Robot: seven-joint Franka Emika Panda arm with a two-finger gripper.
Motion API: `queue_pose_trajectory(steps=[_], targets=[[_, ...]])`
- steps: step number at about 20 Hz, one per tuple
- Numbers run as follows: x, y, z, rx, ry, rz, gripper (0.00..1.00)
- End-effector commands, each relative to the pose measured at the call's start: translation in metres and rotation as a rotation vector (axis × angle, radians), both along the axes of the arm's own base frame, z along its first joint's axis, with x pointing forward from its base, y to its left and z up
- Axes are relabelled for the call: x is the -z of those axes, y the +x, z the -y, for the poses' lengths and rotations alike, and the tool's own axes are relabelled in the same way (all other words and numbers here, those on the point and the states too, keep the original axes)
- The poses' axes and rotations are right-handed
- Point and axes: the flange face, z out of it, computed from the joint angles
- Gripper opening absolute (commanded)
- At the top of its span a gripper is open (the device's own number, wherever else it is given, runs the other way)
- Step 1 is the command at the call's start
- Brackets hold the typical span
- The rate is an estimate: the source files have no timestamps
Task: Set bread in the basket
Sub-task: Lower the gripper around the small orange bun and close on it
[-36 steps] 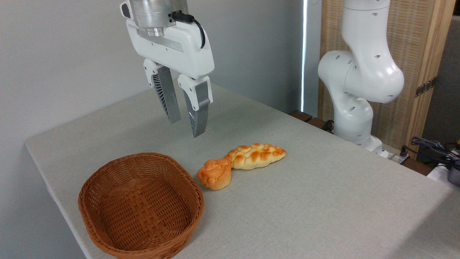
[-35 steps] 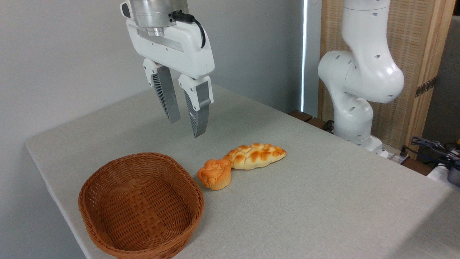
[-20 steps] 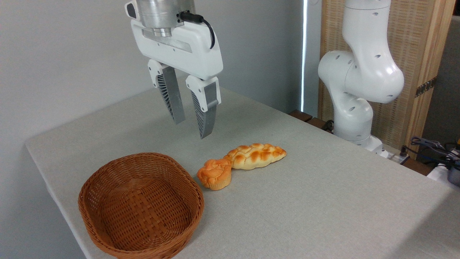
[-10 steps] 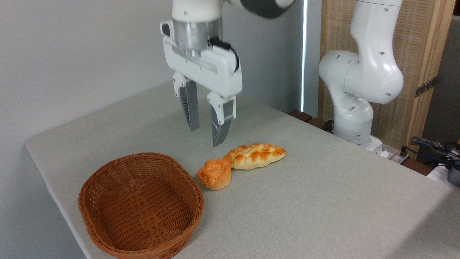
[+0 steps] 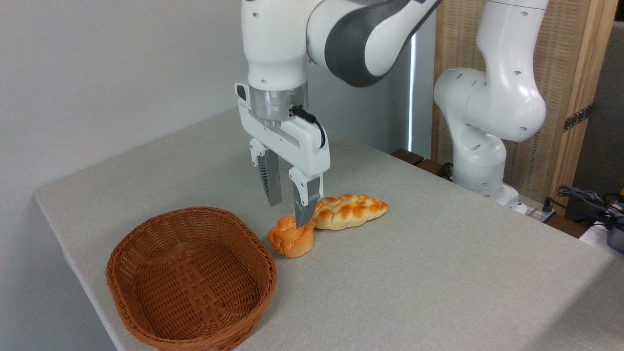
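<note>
Camera: gripper now lower, over bread

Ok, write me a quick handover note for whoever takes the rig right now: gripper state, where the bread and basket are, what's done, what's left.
Gripper: open, empty, fingers pointing down just above the bun.
Bun: on the table, touching the left end of the braided loaf, right of the wicker basket.
Basket: holds nothing.
Done: approach only.
Left: close on the bun, lift it clear of the loaf, carry it left and release it in the basket.
</note>
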Motion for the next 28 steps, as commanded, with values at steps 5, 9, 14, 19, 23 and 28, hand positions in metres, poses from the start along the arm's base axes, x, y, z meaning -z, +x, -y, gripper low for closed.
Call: queue_pose_trajectory(steps=[5, 9, 14, 19, 23, 28], targets=[[0.036, -0.01, 0.006, 0.035, 0.005, 0.019, 0.94], [0.051, -0.012, 0.014, 0.049, 0.007, 0.029, 0.8], [0.057, -0.012, 0.017, 0.056, 0.007, 0.018, 0.24], [0.057, -0.012, 0.017, 0.054, 0.006, 0.015, 0.22], [0.058, -0.013, 0.017, 0.056, 0.007, 0.007, 0.22], [0.054, -0.012, 0.018, 0.055, 0.006, 0.01, 0.22]])
